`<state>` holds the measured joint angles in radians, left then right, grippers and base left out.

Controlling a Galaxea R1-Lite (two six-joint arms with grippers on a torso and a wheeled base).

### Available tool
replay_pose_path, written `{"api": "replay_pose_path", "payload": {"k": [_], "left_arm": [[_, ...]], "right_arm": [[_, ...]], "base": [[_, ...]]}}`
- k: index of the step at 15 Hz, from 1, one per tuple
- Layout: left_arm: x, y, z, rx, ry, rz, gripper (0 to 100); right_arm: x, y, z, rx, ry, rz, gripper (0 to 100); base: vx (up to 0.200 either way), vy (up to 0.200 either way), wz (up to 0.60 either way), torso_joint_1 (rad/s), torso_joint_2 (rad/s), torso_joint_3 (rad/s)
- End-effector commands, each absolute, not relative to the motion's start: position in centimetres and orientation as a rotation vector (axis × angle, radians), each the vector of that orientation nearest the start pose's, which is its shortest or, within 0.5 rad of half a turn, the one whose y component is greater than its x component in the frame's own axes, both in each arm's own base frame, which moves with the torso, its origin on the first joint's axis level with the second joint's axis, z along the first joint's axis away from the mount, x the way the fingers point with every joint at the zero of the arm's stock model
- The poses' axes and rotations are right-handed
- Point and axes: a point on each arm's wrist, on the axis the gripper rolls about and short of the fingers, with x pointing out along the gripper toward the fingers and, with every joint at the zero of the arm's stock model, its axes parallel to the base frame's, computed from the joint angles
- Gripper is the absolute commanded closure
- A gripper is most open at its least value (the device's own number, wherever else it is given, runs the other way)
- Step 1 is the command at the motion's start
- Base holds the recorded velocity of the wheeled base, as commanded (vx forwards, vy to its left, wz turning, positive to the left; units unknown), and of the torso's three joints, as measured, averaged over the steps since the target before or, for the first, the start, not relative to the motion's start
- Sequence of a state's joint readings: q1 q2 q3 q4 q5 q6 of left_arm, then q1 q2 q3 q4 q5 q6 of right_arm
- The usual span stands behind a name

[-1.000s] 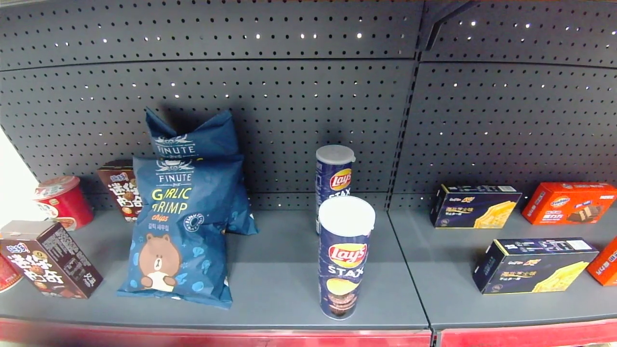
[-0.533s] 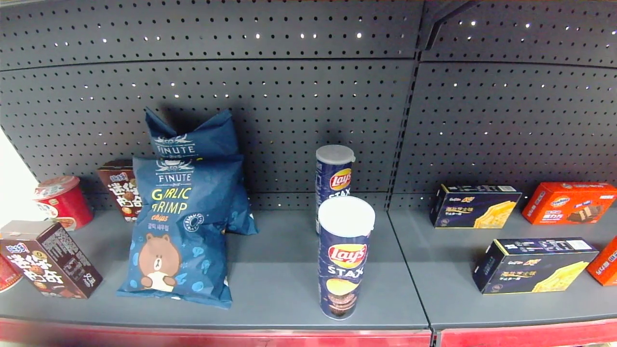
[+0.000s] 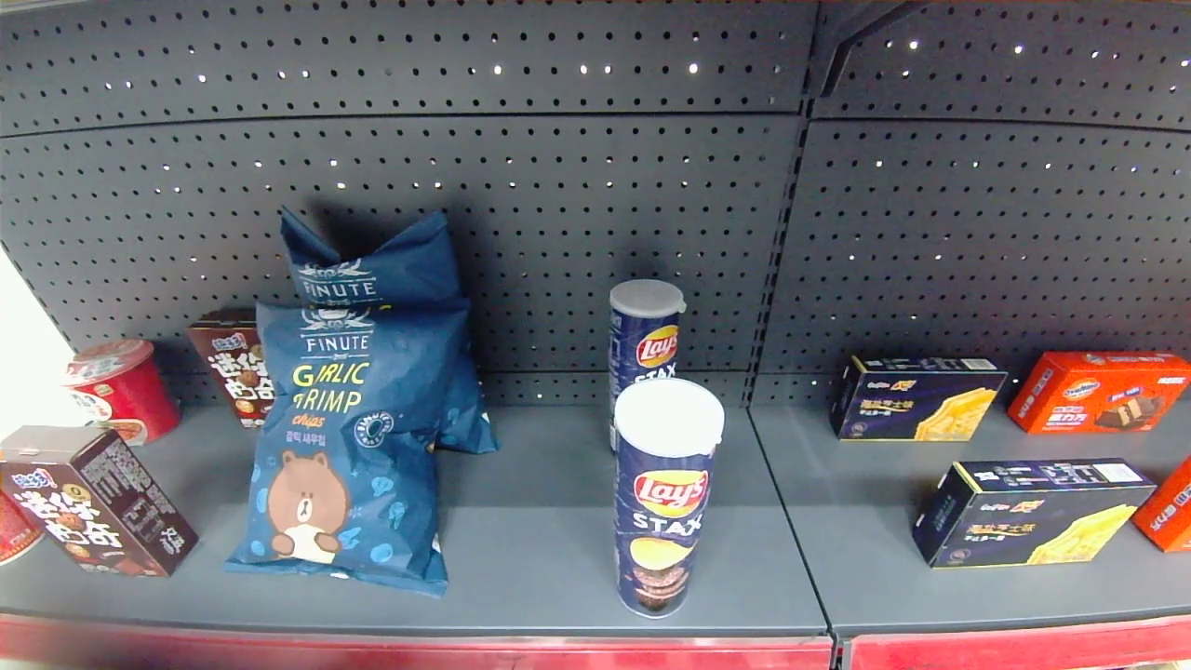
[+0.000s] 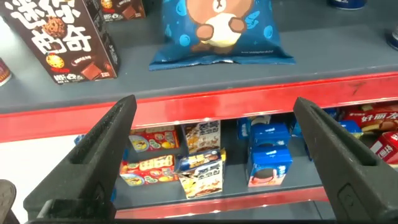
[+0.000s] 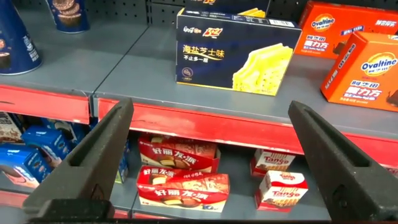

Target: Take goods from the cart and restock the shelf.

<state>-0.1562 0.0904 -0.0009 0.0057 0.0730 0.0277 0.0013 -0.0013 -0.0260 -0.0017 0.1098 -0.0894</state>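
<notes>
left gripper (image 4: 214, 106): jaws spread wide, holding nothing and touching nothing; it sits in front of the shelf's red front lip (image 4: 249, 99), below the front chip bag.
right gripper (image 5: 211, 107): jaws spread wide, likewise holding and touching nothing; it sits before the red lip, below the front cracker box.
lower shelf (image 5: 236, 211): seen between both pairs of jaws, stocked with small boxes and packets.
shelf (image 3: 540, 530): grey deck in two bays, with all the goods below on it.
front row: front brown box (image 3: 93, 502) stands at the far left. The front chip bag (image 3: 344, 447), blue with a bear, leans back. The front crisp can (image 3: 665, 493) stands upright near the bay divider. The front cracker box (image 3: 1033, 512), dark blue and yellow, stands on its long narrow side in the right bay, with an orange box (image 3: 1168, 507) at the edge beside it.
back row: red cup (image 3: 121, 386), rear brown box (image 3: 228, 363), a rear chip bag (image 3: 381, 270) touching the front one, a rear crisp can (image 3: 645, 335) just behind the front can, a rear cracker box (image 3: 916, 398), and a rear orange box (image 3: 1098, 391).
pegboard (image 3: 558, 205): dark perforated back panel behind everything.
</notes>
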Motion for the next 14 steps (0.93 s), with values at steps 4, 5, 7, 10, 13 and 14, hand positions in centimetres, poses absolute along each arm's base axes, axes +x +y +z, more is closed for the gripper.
{"api": "replay_pose_path", "payload": {"k": [4,5,7,10,13,14], "left_arm": [[-1.55,0.35,7.72,0.037,0.095,-0.078,0],[-1.56,0.30,7.77,0.036,0.093,-0.101,0],[-1.55,0.29,7.72,0.037,0.095,-0.106,0],[-1.56,0.23,7.71,0.045,0.091,-0.134,0],[-1.56,0.23,7.71,0.042,0.091,-0.132,0],[-1.56,0.23,7.71,0.039,0.091,-0.132,0]], "right_arm": [[-2.50,0.24,8.28,-0.087,-0.032,0.108,0],[-2.50,0.24,8.28,-0.087,-0.032,0.109,0],[-2.50,0.24,8.30,-0.087,-0.034,0.109,0],[-2.50,0.24,8.30,-0.087,-0.034,0.109,0],[-2.50,0.24,8.30,-0.080,-0.033,0.111,0],[-2.49,0.23,8.27,-0.080,-0.033,0.105,0]], "base": [[0.000,0.000,0.00,0.000,0.00,0.000],[0.000,0.000,0.00,0.000,0.00,0.000],[0.000,0.000,0.00,0.000,0.00,0.000],[0.000,0.000,0.00,0.000,0.00,0.000],[0.000,0.000,0.00,0.000,0.00,0.000],[0.000,0.000,0.00,0.000,0.00,0.000]]}}
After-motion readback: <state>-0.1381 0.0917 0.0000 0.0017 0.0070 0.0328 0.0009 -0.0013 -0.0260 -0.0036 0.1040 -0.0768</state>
